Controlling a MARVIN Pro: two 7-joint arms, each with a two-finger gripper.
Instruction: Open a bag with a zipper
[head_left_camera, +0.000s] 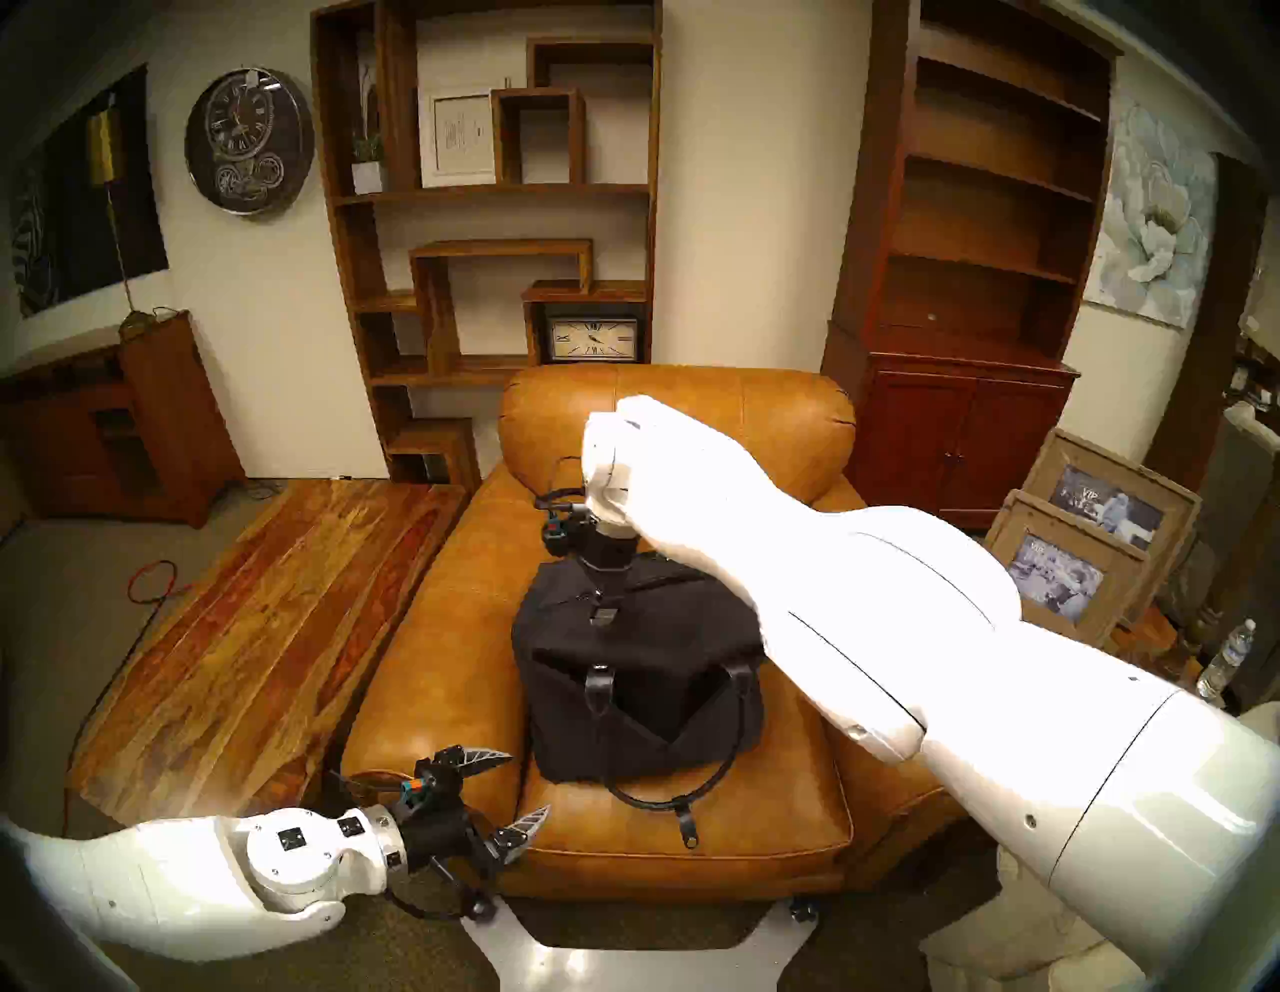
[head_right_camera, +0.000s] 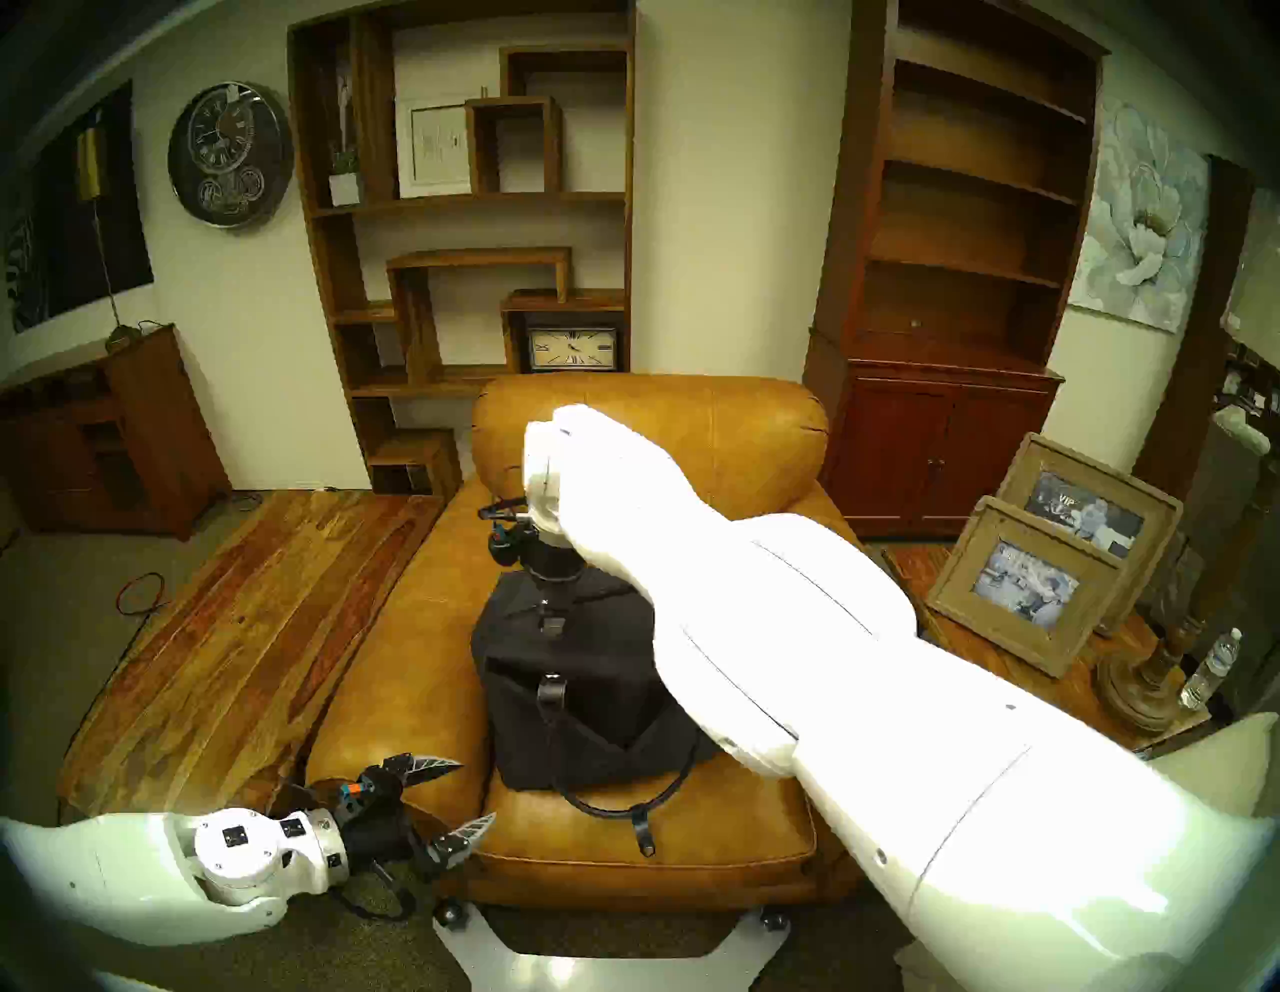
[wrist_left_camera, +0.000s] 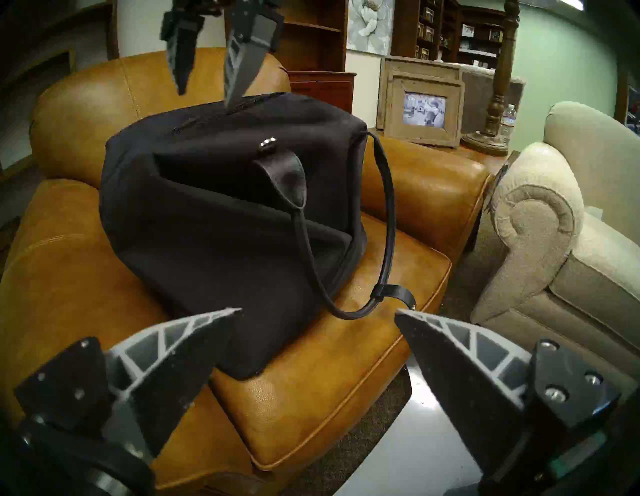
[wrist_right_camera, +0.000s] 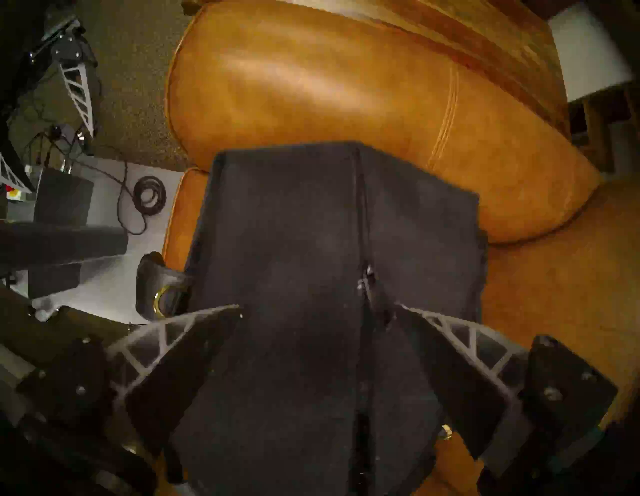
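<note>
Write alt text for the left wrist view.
A black fabric bag sits on a tan leather armchair, one looped handle drooping onto the seat. The right gripper hangs, jaws open, just above the zipper, while the left gripper frames the foreground, jaws open.

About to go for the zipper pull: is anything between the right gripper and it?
Nothing visible. The right gripper hangs open, pointing down over the bag top, with only bare fabric between its fingers and the zipper pull. The handles hang down the bag's sides.

bag fills seat, armrests flank
</note>
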